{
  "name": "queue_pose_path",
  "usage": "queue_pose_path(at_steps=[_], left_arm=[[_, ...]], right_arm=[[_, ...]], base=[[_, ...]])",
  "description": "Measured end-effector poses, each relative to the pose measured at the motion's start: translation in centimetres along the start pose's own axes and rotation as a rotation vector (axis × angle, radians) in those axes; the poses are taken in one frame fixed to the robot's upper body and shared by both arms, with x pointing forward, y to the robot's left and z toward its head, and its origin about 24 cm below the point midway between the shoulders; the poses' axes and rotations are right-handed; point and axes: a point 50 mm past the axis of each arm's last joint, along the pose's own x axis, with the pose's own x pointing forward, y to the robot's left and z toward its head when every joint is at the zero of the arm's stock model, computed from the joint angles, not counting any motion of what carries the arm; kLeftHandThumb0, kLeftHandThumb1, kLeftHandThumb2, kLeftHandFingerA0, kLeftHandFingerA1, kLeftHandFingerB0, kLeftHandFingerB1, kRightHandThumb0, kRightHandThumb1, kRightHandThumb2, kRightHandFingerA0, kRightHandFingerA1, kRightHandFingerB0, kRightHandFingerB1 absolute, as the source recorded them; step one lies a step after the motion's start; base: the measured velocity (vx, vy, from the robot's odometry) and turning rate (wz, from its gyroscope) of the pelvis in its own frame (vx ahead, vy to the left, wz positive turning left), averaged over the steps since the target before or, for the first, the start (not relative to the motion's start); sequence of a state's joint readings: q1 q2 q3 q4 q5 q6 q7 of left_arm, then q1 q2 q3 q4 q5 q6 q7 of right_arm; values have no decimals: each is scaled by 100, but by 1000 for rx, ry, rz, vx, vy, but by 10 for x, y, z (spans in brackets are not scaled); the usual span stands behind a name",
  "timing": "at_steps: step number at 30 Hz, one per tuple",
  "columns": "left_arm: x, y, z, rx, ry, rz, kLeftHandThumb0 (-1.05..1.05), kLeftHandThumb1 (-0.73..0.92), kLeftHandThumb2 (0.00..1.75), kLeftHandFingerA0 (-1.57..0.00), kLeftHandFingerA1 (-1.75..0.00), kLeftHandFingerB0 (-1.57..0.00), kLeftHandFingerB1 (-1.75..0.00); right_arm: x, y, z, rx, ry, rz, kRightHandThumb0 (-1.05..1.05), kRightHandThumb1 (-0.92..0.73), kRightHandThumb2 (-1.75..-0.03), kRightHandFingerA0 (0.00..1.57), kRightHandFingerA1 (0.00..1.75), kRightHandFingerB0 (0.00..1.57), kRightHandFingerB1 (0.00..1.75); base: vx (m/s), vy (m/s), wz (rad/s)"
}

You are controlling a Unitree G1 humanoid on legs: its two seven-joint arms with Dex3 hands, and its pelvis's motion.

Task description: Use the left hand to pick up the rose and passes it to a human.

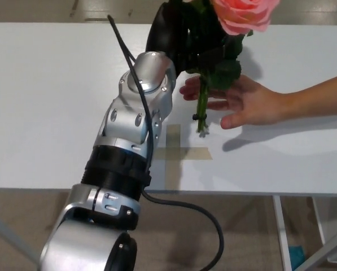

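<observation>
My left hand is shut on the rose, held upright above the white table. The pink bloom is at the top edge of the head view, with dark green leaves below it and the green stem hanging down. A person's open hand reaches in from the right, palm up, right behind and beside the stem. Whether the stem touches the person's fingers I cannot tell. My right hand is not in view.
A cross of beige tape lies on the table near its front edge, partly hidden by my left forearm. A black cable loops from the arm below the table edge. Table legs show at lower right.
</observation>
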State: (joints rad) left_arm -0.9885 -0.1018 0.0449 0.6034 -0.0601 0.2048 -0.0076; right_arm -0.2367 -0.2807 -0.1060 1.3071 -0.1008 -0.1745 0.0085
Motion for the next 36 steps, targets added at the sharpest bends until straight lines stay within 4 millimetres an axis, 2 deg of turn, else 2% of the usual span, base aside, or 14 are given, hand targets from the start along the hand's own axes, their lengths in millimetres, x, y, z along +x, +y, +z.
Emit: queue_pose_path(at_steps=[7, 12, 24, 36], left_arm=[[3, -8, -2, 19, 3, -2, -18, 79, 74, -95, -134, -78, -112], [3, -10, -7, 32, 19, -1, -18, 79, 73, -102, -131, -80, -113], [3, -14, -14, 58, 45, -7, -20, 78, 74, -103, -139, -81, -114], [3, -19, -16, 45, 37, -22, -19, 76, 77, -98, -137, -84, -112]], right_arm=[[1, 1, 3, 1, -8, 1, -56, -77, -64, 64, 43, 50, 35], [1, 1, 6, 1, -17, 2, -57, -77, -64, 64, 44, 51, 36], [3, 1, 14, 1, -36, 4, -57, -77, -65, 63, 42, 50, 36], [4, 1, 19, -3, -47, 6, -57, -77, -64, 63, 42, 50, 36]], base=[[0, 0, 0], [0, 0, 0], [0, 0, 0], [0, 0, 0]])
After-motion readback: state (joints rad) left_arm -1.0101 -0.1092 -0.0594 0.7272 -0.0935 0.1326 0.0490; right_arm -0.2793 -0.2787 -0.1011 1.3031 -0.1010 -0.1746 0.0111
